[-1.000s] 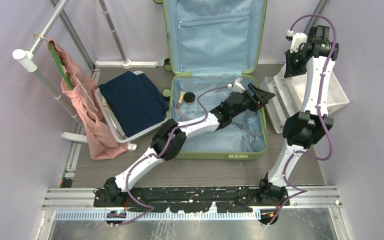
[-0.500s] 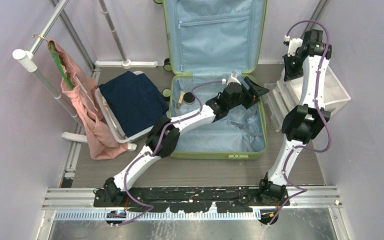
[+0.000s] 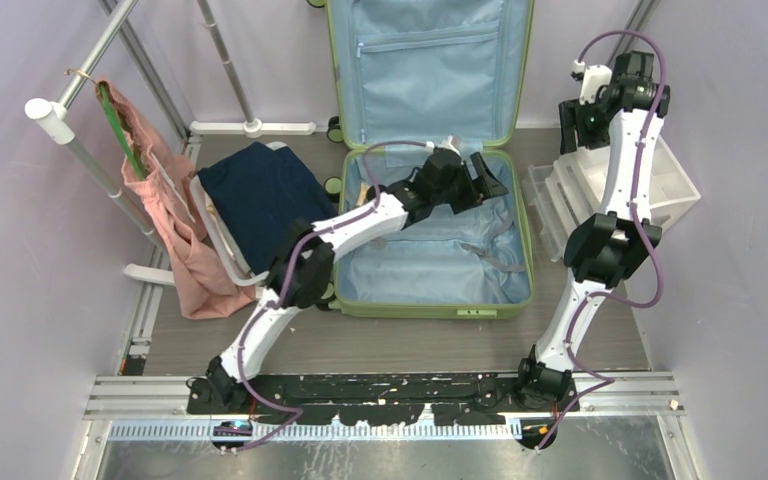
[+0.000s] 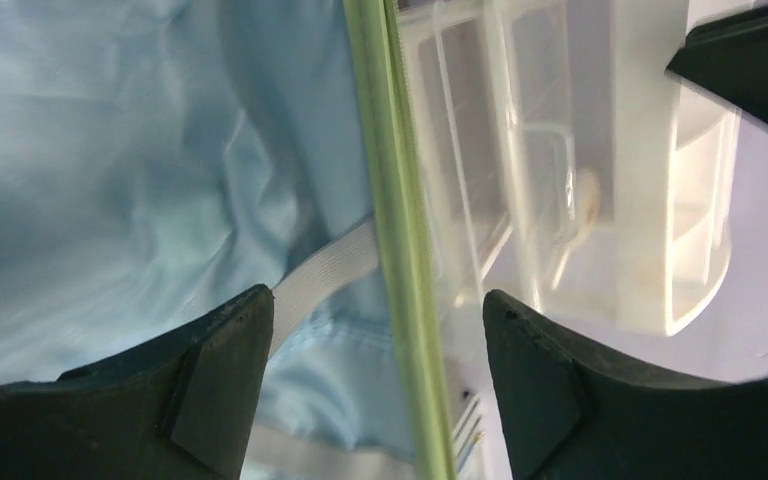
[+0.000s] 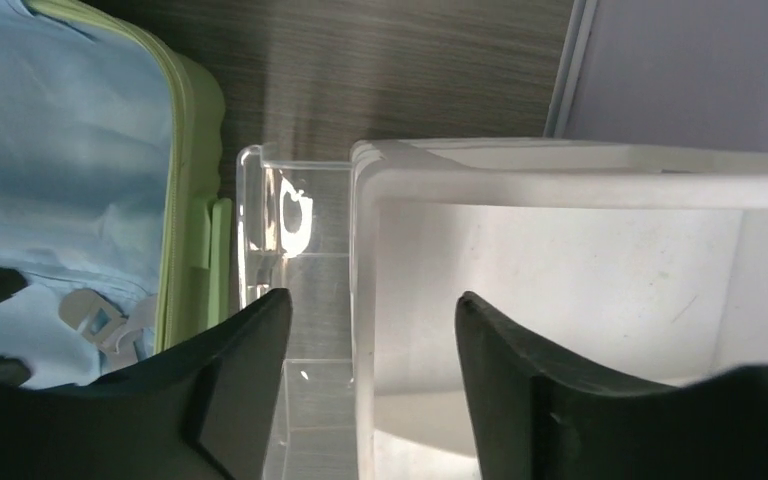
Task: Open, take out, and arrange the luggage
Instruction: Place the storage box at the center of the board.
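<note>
Suitcase (image 3: pixel 440 270): lying open at centre, long axis running left-to-right, lid standing at the far end | left gripper (image 4: pixel 375 300): hovering wide open over its right rim, gripping nothing | right gripper (image 5: pixel 370 300): hanging open over the drawer unit (image 5: pixel 560 250), empty

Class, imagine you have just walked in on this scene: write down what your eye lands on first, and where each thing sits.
The light-green suitcase dominates the middle, lying open with its pale blue lid propped against the back wall. The left arm stretches into it, its left hand open near the right rim, while the right hand hangs open over the white drawer unit on the right. A navy garment lies left of the suitcase.
</note>
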You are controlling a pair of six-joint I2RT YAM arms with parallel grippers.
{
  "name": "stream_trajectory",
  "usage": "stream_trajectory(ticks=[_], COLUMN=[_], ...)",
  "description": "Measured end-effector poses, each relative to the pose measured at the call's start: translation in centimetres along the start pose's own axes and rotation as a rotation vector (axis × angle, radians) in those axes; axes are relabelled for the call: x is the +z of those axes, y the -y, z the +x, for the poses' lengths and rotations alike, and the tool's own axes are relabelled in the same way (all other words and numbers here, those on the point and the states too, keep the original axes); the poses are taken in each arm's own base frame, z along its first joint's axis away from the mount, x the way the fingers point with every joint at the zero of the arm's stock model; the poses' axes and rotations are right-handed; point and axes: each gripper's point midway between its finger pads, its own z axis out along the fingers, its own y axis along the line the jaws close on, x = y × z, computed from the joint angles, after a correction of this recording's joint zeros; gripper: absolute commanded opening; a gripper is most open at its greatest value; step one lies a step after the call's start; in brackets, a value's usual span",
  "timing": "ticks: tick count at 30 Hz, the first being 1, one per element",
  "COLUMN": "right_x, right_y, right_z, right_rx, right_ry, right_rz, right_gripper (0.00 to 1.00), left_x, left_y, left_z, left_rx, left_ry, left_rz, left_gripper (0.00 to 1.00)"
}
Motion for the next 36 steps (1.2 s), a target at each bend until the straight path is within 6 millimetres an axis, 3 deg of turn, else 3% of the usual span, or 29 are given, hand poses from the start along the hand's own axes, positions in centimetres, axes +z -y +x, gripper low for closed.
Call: stream_trajectory(ticks=[3,6,11,14,19,24,30,36], right_x=[-0.9,-2.3,-7.0,-10.3,-14.1,-13.8,-10.7,-9.4], right_y=[-0.2,-0.7,-3.4,-6.5,-11.9,-15.3,-18.9,-21.7], right_z=[-0.9,-1.7,-3.3,-3.1,-1.1,0.7,3.8,6.3], right_rx=[-0.003,-0.009,-0.048,-0.087,-0.143,-0.151,-0.134,-0.145], right_ry=[0.038,0.08,0.211,0.299,0.422,0.44,0.33,0.248], right_rz=[-0.007,-0.021,-0.115,-0.223,-0.411,-0.565,-0.69,-0.759], right_gripper=[0.81,0.88,0.94,0.98,1.0,1.0,1.0,1.0], left_x=[-3.5,-8.5,-16.1,-20.3,-23.9,-24.8,-21.4,-18.3], left_y=[-0.3,0.1,-0.5,-2.8,-7.9,-11.7,-13.6,-16.9], left_z=[-0.7,-2.4,-5.3,-7.2,-9.4,-9.7,-11.4,-11.5], left_rx=[0.127,0.298,0.523,0.615,0.688,0.769,0.843,0.88], left_ry=[-0.022,-0.017,0.022,0.038,0.012,-0.103,-0.189,-0.275], left_rz=[-0.042,-0.071,-0.143,-0.232,-0.413,-0.564,-0.67,-0.742], left_gripper=[0.78,0.8,0.86,0.92,0.96,0.96,0.87,0.83])
